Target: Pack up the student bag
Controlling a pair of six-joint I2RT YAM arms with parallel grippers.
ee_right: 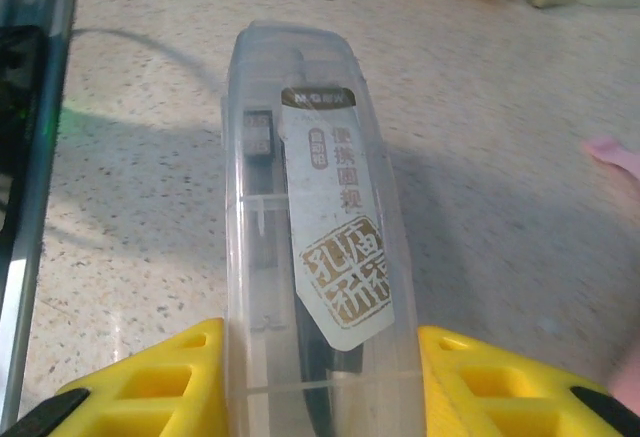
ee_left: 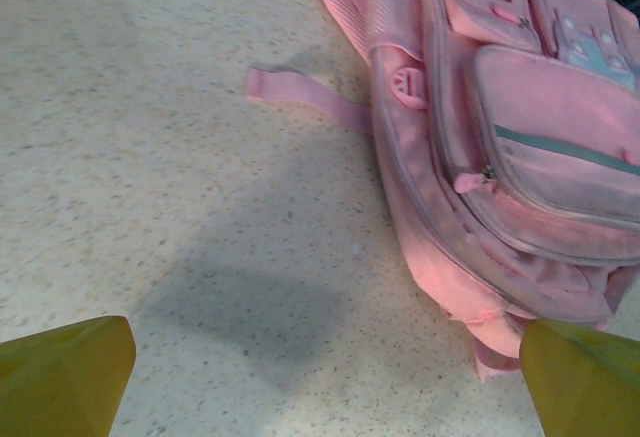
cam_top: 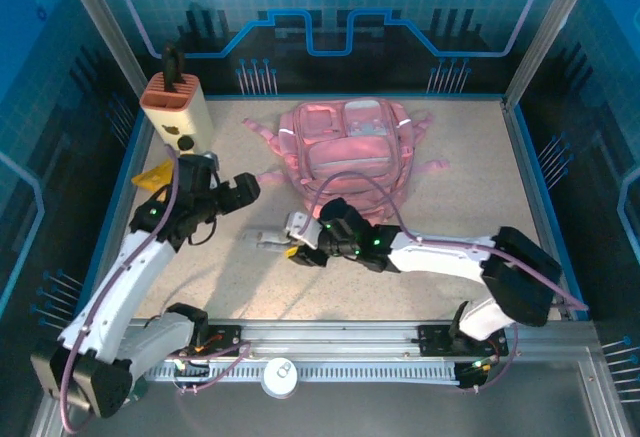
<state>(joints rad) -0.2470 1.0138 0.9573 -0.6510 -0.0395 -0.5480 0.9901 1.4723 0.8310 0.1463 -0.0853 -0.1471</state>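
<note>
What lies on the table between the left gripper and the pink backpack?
In the left wrist view, bare speckled table lies between the open left gripper and the backpack; one loose pink strap of the backpack trails onto it.

student bag behind case
</note>
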